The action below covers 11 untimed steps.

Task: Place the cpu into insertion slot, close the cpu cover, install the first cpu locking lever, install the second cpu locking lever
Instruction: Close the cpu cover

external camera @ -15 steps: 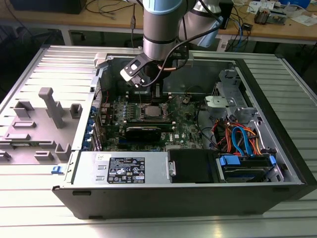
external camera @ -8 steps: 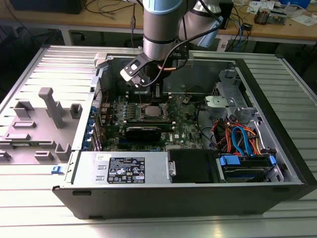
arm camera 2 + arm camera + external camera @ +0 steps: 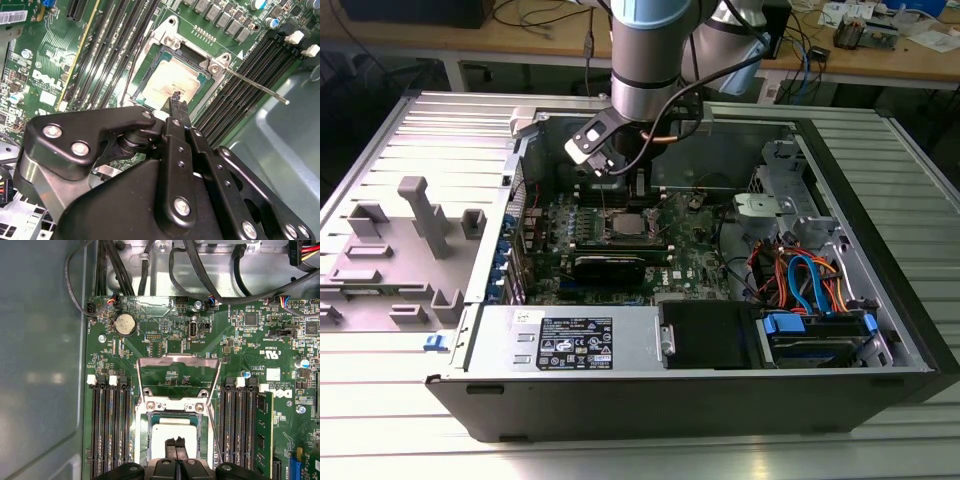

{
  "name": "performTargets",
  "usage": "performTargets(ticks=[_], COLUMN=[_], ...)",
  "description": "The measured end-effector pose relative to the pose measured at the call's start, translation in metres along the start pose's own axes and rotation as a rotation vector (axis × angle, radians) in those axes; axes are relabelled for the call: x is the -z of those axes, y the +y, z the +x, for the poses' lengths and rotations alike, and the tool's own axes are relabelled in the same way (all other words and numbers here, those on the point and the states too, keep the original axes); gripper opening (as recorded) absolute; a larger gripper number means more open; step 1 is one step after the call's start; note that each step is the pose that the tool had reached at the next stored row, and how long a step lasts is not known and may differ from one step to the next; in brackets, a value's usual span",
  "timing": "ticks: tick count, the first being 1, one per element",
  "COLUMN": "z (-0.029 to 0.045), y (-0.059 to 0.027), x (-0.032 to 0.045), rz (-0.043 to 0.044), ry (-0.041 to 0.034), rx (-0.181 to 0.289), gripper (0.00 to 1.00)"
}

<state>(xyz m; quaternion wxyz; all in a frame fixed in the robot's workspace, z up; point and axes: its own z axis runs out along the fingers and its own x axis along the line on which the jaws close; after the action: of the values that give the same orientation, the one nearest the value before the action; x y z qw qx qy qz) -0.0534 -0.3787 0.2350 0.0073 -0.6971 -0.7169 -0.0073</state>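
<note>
The cpu (image 3: 161,436), a pale square chip, lies flat in the insertion slot (image 3: 141,436), whose silver rim frames it. My gripper (image 3: 175,441) is shut, its black fingertips pressed together just above the chip's middle with nothing between them. In the second wrist view the same shut gripper (image 3: 176,96) hovers over the cpu (image 3: 162,80). The cpu cover (image 3: 178,361) is tilted up and open on the far side of the slot, with green board showing through its window. A thin metal locking lever (image 3: 255,86) sticks out sideways from the slot. In the exterior view the arm (image 3: 645,60) hangs over the insertion slot (image 3: 625,222).
Black memory slots (image 3: 107,430) flank the socket on both sides. Cables (image 3: 210,275) run along the case wall beyond the board. The open case (image 3: 880,200) holds a drive cage with orange and blue cables (image 3: 805,280) on the exterior view's right. A grey plastic fixture (image 3: 415,215) stands outside on the left.
</note>
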Motion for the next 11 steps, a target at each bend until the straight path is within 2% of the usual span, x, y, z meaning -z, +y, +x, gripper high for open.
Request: performTargets(ticks=[2, 4, 11], z=[0.0, -0.0001, -0.0001], y=[0.0001, 0.0049, 0.005], x=[0.0, 0.0, 0.0], rz=[0.0, 0.0, 0.0], ry=[0.0, 0.0001, 0.0], rx=[0.0, 0.0, 0.0], gripper=[0.11, 0.11, 0.11])
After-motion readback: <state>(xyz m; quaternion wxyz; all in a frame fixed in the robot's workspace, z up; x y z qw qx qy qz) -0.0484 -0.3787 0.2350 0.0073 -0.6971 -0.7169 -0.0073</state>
